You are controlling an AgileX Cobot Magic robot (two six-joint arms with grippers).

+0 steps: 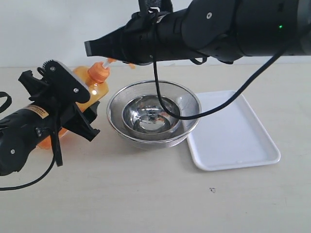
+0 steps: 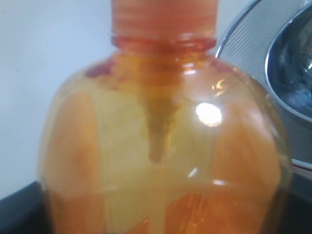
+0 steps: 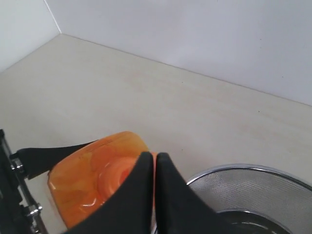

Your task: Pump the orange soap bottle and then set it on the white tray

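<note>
Bottle [image 1: 95, 92] is gripped by the left jaws, steadying it so the closed right jaws can press its pump [image 1: 99, 73].

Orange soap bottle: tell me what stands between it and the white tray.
The steel strainer bowl sits right between the orange soap bottle and the white tray; the bottle would likely have to go over or around it.

Beige tabletop [image 1: 146, 199]: steel strainer bowl [image 1: 188, 103] mid-table, white tray [image 1: 233, 136] just beside it, right.
</note>
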